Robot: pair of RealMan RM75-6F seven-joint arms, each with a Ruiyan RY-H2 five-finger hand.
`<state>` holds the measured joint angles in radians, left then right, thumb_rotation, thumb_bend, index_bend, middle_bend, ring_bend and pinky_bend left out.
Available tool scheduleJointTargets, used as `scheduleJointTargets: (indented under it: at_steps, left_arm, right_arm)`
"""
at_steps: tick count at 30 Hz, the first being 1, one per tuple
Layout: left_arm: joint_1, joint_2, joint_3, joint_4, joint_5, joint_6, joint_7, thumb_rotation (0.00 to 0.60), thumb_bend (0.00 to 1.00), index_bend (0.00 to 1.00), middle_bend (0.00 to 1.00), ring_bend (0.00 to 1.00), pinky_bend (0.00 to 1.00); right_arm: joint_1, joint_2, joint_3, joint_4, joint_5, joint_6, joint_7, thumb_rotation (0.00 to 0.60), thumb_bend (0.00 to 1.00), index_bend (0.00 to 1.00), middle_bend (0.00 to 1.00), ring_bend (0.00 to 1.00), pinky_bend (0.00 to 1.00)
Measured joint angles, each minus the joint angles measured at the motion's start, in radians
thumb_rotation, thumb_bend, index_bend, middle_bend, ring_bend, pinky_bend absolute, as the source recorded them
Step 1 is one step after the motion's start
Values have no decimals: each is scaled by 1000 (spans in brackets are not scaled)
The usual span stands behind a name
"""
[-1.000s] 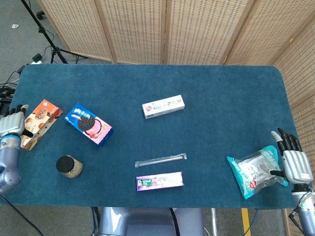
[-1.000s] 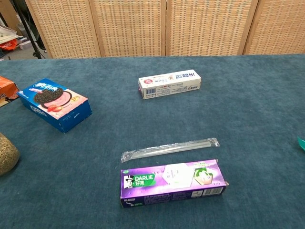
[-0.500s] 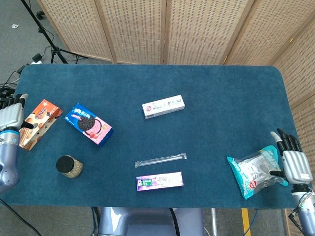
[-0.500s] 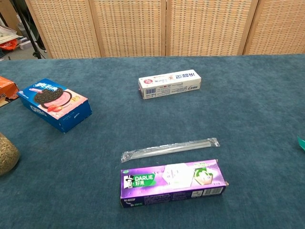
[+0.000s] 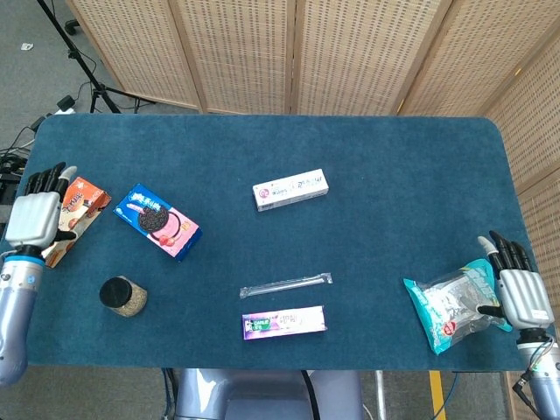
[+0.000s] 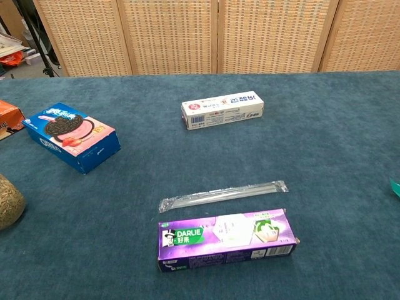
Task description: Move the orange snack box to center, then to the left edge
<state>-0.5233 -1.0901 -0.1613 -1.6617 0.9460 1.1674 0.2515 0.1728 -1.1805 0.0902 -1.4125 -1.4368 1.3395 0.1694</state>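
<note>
Fingers, left hand (image 5: pixel 37 218): spread and straight, holding nothing; the hand now lies over part of the orange snack box, further onto the table than half a second ago.
Fingers, right hand (image 5: pixel 521 293): spread apart, empty, in the same place as before, just beside the teal and clear plastic snack bag (image 5: pixel 453 303) at the table's right edge.
Orange snack box (image 5: pixel 74 208): flat cardboard box at the left edge of the blue felt table (image 5: pixel 402 184), unmoved; both its ends show past the hand. In the chest view just a corner (image 6: pixel 9 116) shows.
Blue cookie box (image 5: pixel 158 220): just right of the orange box, apart from it.
Round dark-lidded jar (image 5: pixel 122 296): near the front left.
White toothpaste box (image 5: pixel 290 189): centre, toward the back.
Clear wrapped straw (image 5: pixel 286 284): centre front.
Purple toothpaste box (image 5: pixel 283 323): just in front of the straw.
</note>
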Motion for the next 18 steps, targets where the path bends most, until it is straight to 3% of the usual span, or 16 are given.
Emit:
scheduleJointTargets:
  at_steps: [5, 11, 18]
  left_arm:
    - [79, 6, 66, -112, 121, 123, 39, 600, 261, 100, 0, 0, 0]
    - [174, -36, 152, -154, 267, 252, 120, 600, 256, 100, 0, 0, 0]
    - [243, -112, 213, -106, 305, 268, 119, 600, 255, 100, 0, 0, 0]
  right_arm:
    - [-1, 3, -3, -13, 0, 0, -21, 600, 2, 0, 0, 0, 0]
    - [-1, 7, -10, -32, -15, 8, -58, 600, 2, 0, 0, 0, 0]
    - [-6, 29, -17, -68, -21, 16, -89, 600, 2, 0, 0, 0, 0]
